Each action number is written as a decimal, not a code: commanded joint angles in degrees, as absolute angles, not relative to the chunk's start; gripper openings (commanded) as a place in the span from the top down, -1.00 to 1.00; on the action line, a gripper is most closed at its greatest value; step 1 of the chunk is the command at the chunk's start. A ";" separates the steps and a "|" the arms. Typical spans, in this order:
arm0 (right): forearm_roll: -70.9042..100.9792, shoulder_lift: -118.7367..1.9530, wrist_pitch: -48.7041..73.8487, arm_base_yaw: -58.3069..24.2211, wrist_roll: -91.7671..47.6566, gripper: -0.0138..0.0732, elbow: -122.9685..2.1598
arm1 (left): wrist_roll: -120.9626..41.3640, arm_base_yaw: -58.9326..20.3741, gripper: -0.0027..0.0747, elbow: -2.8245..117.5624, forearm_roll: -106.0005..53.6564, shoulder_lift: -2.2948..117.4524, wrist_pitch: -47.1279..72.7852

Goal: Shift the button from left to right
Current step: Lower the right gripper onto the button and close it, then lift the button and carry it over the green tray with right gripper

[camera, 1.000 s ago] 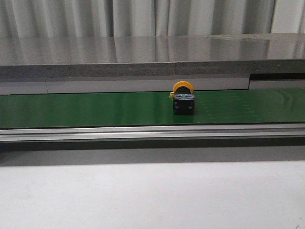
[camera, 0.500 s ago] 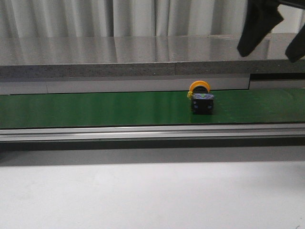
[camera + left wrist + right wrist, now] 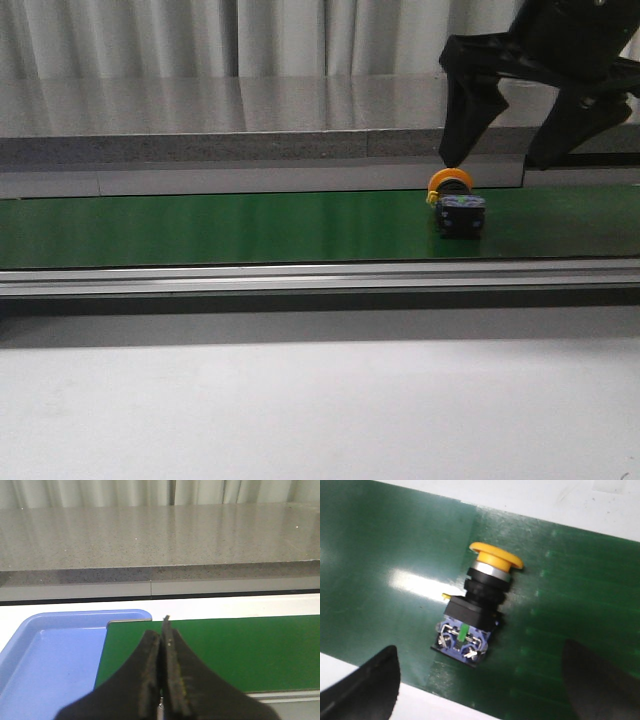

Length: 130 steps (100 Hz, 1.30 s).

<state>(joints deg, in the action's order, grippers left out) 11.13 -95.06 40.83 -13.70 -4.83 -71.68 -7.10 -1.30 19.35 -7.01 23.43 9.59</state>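
Note:
The button point(image 3: 458, 204) lies on its side on the green belt point(image 3: 200, 228), yellow cap toward the back, black body with a green mark toward the front. It also shows in the right wrist view point(image 3: 475, 611). My right gripper point(image 3: 510, 150) hangs open just above it, one finger over the cap, the other to the right; in its wrist view the gripper point(image 3: 485, 680) has its fingertips point(image 3: 375, 680) wide apart, clear of the button. My left gripper point(image 3: 161, 635) is shut and empty, over the belt's left end.
A blue tray point(image 3: 45, 655) sits at the left end of the belt. A grey stone ledge point(image 3: 250, 125) runs behind the belt and a metal rail point(image 3: 300, 278) along its front. A white table surface point(image 3: 300, 410) lies in front.
The button has travelled to the right along the belt. My right gripper has come into view from the upper right and lowered to just above the button.

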 commanded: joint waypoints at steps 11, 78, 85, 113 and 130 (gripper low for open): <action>10.90 -95.00 36.78 -13.63 -5.39 -0.80 -73.72 | -7.10 -1.64 0.98 20.99 -7.57 23.59 5.18; 8.17 -99.46 38.03 -13.52 -5.39 0.04 -73.72 | -7.10 -1.64 0.98 20.99 -7.57 23.59 5.18; 7.73 -99.46 39.02 -13.52 -5.39 0.12 -73.72 | -7.10 -1.64 0.98 20.99 -7.57 23.59 5.18; 6.45 -99.03 40.60 -13.52 -5.39 0.12 -73.72 | -7.10 -1.64 0.98 20.99 -7.57 23.59 5.18; 4.52 -95.95 41.08 -13.20 -5.39 0.12 -73.72 | -7.10 -1.64 0.98 20.99 -7.57 23.59 5.18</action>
<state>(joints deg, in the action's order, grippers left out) 5.74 -100.77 42.00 -13.60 -4.83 -72.28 -7.10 -1.30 19.35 -7.01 23.43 9.59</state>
